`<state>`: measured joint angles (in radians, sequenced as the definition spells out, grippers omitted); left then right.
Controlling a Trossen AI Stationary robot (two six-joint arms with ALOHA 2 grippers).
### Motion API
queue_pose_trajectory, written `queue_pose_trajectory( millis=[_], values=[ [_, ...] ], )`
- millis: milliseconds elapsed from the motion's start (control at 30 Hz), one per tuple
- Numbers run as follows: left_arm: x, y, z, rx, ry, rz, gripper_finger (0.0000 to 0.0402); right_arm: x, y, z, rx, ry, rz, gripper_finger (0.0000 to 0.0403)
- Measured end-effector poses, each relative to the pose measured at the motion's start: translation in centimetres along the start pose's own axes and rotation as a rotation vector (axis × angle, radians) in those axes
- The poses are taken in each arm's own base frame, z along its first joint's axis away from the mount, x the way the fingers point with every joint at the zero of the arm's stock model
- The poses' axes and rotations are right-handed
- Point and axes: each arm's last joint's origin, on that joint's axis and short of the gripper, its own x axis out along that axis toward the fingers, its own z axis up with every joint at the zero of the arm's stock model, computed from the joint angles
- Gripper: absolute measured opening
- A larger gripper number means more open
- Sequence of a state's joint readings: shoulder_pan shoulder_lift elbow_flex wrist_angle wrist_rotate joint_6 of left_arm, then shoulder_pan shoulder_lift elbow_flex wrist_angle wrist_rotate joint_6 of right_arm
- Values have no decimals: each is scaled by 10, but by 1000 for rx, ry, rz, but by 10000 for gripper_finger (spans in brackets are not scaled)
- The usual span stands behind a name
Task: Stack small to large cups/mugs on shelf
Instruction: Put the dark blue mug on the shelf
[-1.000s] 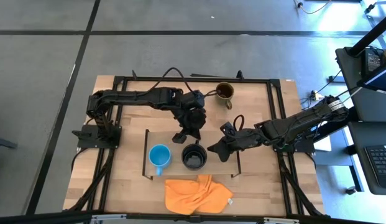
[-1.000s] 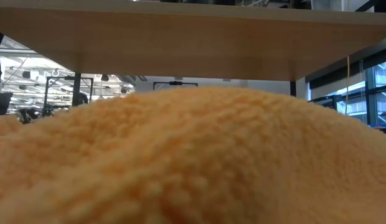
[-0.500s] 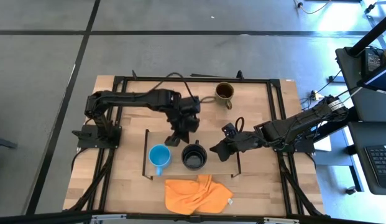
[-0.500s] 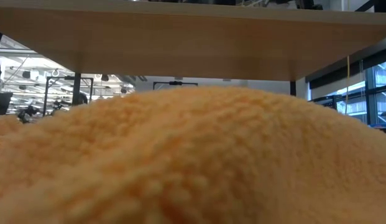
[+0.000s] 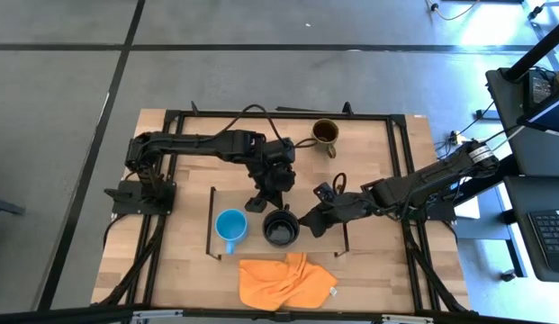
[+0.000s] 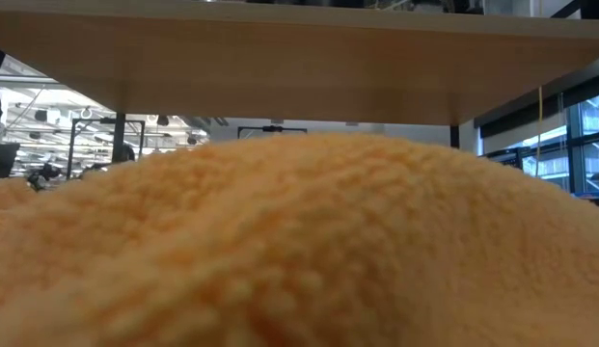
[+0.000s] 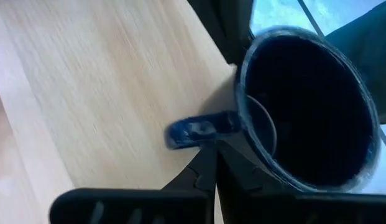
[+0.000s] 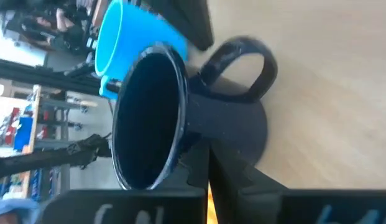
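Both arms are crowding the black mug [image 5: 281, 227] right now. It's sitting mid-shelf [image 5: 252, 246], upright, with the light-blue mug [image 5: 230, 225] just beside it on the left. The olive-brown mug [image 5: 326, 133] is standing on the tabletop behind the shelf, well apart from the other two.

The left gripper [image 5: 258, 202] is hovering at the shelf's back edge, just behind the black mug. In its wrist view the claw is looking closed on nothing, tips close to the handle [image 7: 199, 130]. The right gripper [image 5: 308, 221] is sitting hard against the mug's right side. That claw is together, not clamped on the wall.

Risks I'm watching:
- Two grippers are working one small mug, so any inward move is risking an arm-to-arm clash over it.
- The left tips are sitting near the handle, so a sideways sweep is likely to spin or tip the mug.
- The blue mug is so close that a push from the right is going to knock the black one into it and possibly shove it off the shelf's left end.
- The right claw isn't clamped on the wall, so a lift is going to slip on the glaze.
- The orange cloth [image 5: 288, 279] is blocking the low view, so I'm getting no side check on height.
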<state>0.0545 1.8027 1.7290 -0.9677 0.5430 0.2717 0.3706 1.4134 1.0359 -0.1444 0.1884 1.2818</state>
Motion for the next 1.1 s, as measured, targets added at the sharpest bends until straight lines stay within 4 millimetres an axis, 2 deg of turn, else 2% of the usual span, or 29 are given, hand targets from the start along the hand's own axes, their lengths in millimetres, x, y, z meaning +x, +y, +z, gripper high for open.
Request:
queue_pose_trajectory(
  millis=[233,467,667,833,967,1100],
  values=[
    [2,2,6,49,-56,-18,2,10,0,-1,7,11,24,7],
    [5,13,4,62,-45,20,1,10,-2,2,-5,-78,-13,7],
    [-21,39,1,4,-74,121,5,10,-4,6,-25,-91,-30,7],
    [-44,42,7,-10,-96,157,4,11,-5,8,-46,-95,-38,7],
    [-52,42,-1,-60,-10,194,1,-3,-5,11,-87,-110,-73,7],
    [-57,39,-14,-150,96,175,5,-32,-5,20,-112,-212,-128,7]
  ],
)
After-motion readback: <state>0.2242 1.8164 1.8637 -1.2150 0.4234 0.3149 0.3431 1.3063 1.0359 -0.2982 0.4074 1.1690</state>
